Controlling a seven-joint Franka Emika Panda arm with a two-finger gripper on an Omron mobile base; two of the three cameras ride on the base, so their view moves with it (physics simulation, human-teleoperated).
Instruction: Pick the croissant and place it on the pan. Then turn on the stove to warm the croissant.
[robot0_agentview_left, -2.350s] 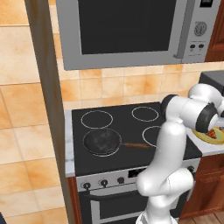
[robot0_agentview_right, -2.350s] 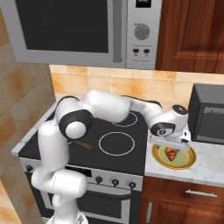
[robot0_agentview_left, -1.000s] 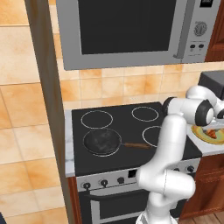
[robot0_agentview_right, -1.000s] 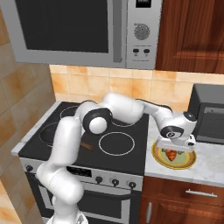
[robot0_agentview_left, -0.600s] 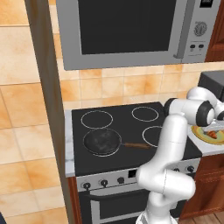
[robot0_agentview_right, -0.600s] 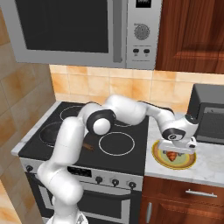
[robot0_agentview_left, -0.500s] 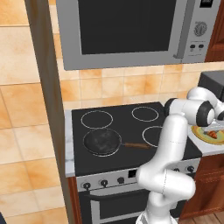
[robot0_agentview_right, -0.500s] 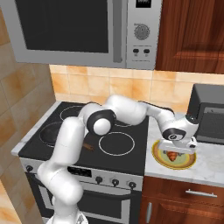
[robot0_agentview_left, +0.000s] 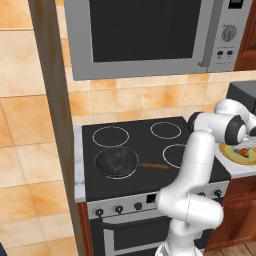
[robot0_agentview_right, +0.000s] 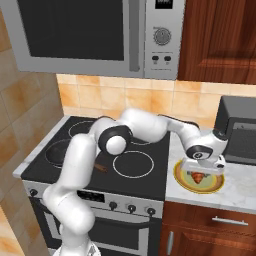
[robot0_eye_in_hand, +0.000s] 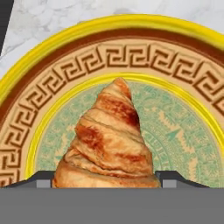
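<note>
The croissant (robot0_eye_in_hand: 109, 140) lies on a yellow-rimmed patterned plate (robot0_eye_in_hand: 109, 26) on the counter right of the stove (robot0_agentview_right: 145, 175). My gripper (robot0_eye_in_hand: 106, 180) is down over it, and both dark fingertips (robot0_eye_in_hand: 43, 179) press against the pastry's sides. From the right base view the hand (robot0_agentview_right: 200, 173) covers only the top of the croissant (robot0_agentview_right: 198, 178) on the plate (robot0_agentview_right: 180, 183). The left base view shows the croissant (robot0_agentview_left: 243, 152) at the far right edge. The dark pan (robot0_agentview_left: 116, 161) sits on the front left burner, its wooden handle pointing right.
A grey microwave (robot0_agentview_left: 145, 35) hangs above the cooktop. A black appliance (robot0_agentview_right: 240, 135) stands just behind the plate. Small black knobs (robot0_agentview_right: 122, 206) line the stove's silver front panel. A wooden post (robot0_agentview_left: 50, 100) rises at the left.
The hand has come down onto the plate and its fingers have drawn in against the croissant. The pan and plate have not moved.
</note>
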